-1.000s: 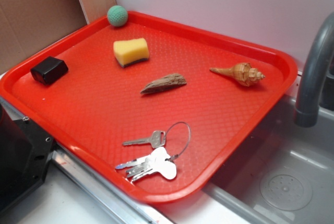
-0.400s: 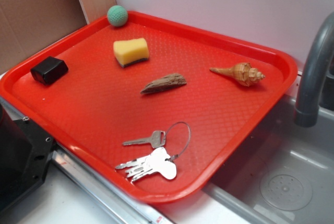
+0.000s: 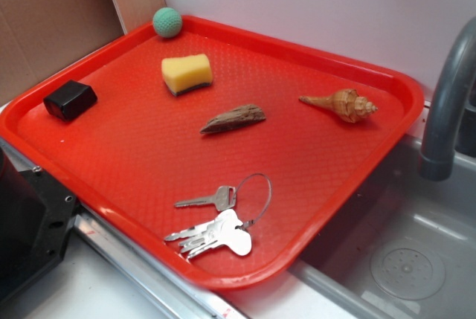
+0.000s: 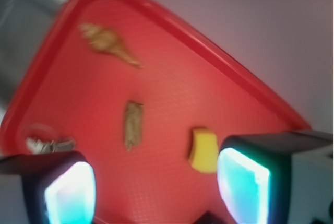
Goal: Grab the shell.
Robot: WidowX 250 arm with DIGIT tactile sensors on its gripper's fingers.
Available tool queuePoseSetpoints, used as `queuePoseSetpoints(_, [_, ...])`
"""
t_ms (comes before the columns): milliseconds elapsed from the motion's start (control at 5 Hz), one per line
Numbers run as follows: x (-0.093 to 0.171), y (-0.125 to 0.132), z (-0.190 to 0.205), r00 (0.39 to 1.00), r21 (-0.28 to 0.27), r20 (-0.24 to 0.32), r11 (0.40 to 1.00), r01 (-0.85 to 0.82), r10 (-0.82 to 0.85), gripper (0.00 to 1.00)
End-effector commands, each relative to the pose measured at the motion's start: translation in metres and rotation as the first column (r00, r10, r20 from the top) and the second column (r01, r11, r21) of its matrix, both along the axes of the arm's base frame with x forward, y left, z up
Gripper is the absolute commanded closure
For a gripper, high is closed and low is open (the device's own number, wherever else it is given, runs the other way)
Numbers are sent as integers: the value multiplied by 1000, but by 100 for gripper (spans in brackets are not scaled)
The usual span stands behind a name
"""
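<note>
Toward the right side of the red tray (image 3: 387,81), near its far rim, the shell (image 3: 342,104) lies flat with its knobbly fat end toward the tray's right edge and its thin point aimed left, nothing touching it. From the wrist view the gripper (image 4: 156,182) is high above the tray with its two glowing pads spread wide apart and nothing between them; the exterior view does not show the arm at all. The main risk, as I judge it, is picking the wrong target: a dull-brown wood shard (image 3: 233,119) lies near the tray's centre, similar in length and taper, and in the blurred wrist view it sits closer to the line between the pads than the shell (image 4: 108,43) does, so a descent straight down could land on it or on the yellow sponge (image 4: 204,151) beside the right-hand pad. A second risk is the shell's shape: closing on the thin point or across the rounded whorls could make it pivot or squirt away across the dimpled plastic, and since it is near the raised rim, a fingertip could clip that edge. As for what the tray holds: the shell, the wood shard, the yellow sponge (image 3: 187,73), a green ball (image 3: 167,22) in the far corner, a small black box (image 3: 70,100) near the left rim, and a bunch of keys (image 3: 216,226) on a wire ring toward the near edge, all well apart. A grey sink basin (image 3: 405,259) beside the tray looks empty.
</note>
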State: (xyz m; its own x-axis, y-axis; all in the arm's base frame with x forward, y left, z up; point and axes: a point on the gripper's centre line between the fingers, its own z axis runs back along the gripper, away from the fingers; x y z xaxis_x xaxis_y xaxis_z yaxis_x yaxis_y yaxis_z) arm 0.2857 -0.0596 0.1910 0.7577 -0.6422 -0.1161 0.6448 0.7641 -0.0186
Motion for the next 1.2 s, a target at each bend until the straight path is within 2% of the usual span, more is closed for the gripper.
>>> queuePoseSetpoints(0, [-21,-25,10,881,-46,60,881,471,-469,0])
queuePoseSetpoints(400, [-21,-25,10,881,-46,60,881,471,-469,0])
queuePoseSetpoints(600, [4,-21,-7,736,5,72,738,675,-674,0])
queuePoseSetpoints(800, [41,-41,-14,539,50,132,548,835,-832,0])
queuePoseSetpoints(1000, [48,-63,-48,423,-3,113,426,905,-899,0])
